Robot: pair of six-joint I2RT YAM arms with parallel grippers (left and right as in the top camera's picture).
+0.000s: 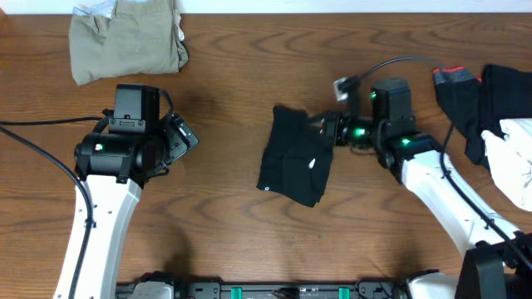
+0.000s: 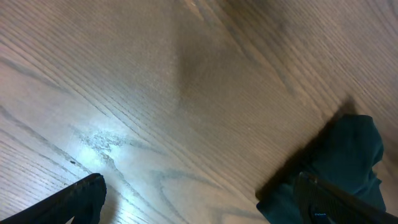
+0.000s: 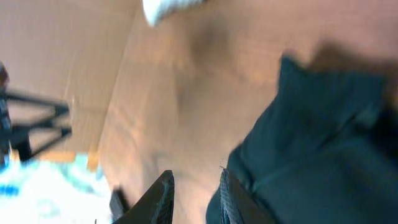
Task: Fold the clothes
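The clothes include a plain black garment point(image 1: 293, 158) lying partly folded at mid-table, with a small round white logo near its lower left corner. At its upper right edge is my right gripper point(image 1: 329, 129). In the right wrist view that gripper point(image 3: 196, 177) is open by a narrow gap with bare wood between the jaws, and the black fabric point(image 3: 311, 137) lies on the table well below the fingers. My left gripper point(image 1: 184, 137) hovers left of the garment. It point(image 2: 199, 211) is wide open and holds nothing, with the garment's edge point(image 2: 348, 152) by its right finger.
A khaki garment point(image 1: 125, 40) lies bunched at the far left corner. At the right edge sits a pile: a black piece with red-orange trim point(image 1: 455, 81), more black cloth point(image 1: 503, 95) and a white piece point(image 1: 515, 162). A cable point(image 1: 391, 62) loops behind the right wrist.
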